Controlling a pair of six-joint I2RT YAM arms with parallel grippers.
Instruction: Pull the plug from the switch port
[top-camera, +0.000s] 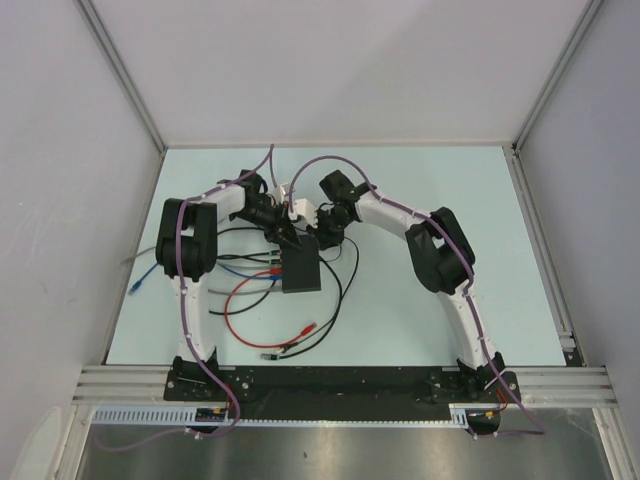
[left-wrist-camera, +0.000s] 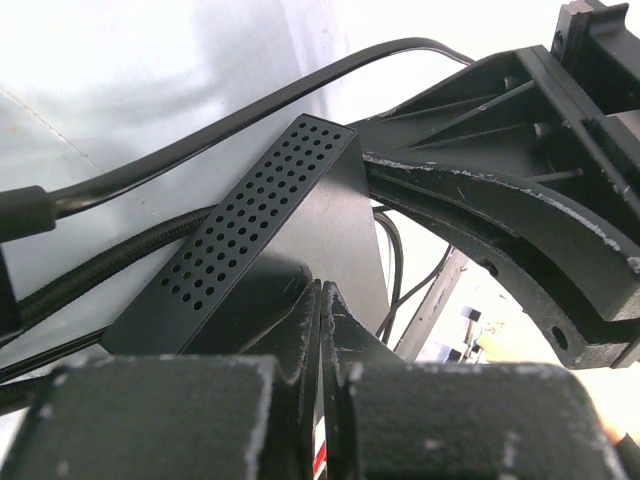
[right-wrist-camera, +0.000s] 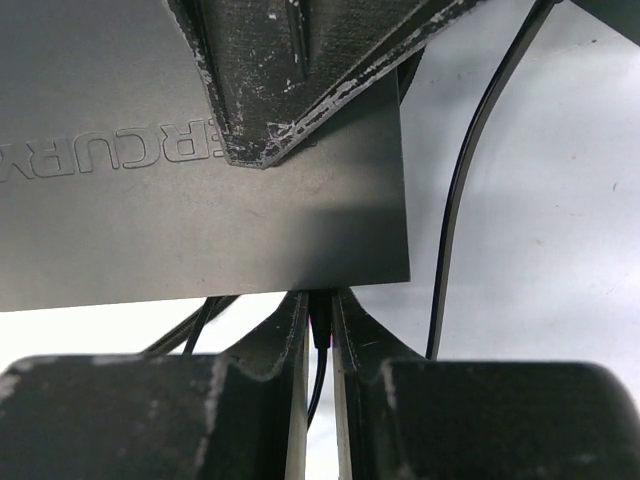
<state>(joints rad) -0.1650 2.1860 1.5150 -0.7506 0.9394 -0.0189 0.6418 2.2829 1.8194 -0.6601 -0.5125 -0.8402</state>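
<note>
Right gripper (right-wrist-camera: 319, 303) fingers are clamped on the thin black plug (right-wrist-camera: 320, 340), right at the edge of the switch (right-wrist-camera: 200, 220). Left gripper (left-wrist-camera: 320, 300) fingers are pressed together, tips resting on the switch's top face. Switch lies flat on the table (top-camera: 430, 300), between both grippers.

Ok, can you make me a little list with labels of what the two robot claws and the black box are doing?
switch: flat black box lying on the table, small holes along one side
left claw: shut, tips pressing on the switch's top
right claw: closed on the thin black plug
plug: right against the switch's edge, apparently not pulled out yet
loose leads: red cable and blue cable on the table, left of the switch
</note>
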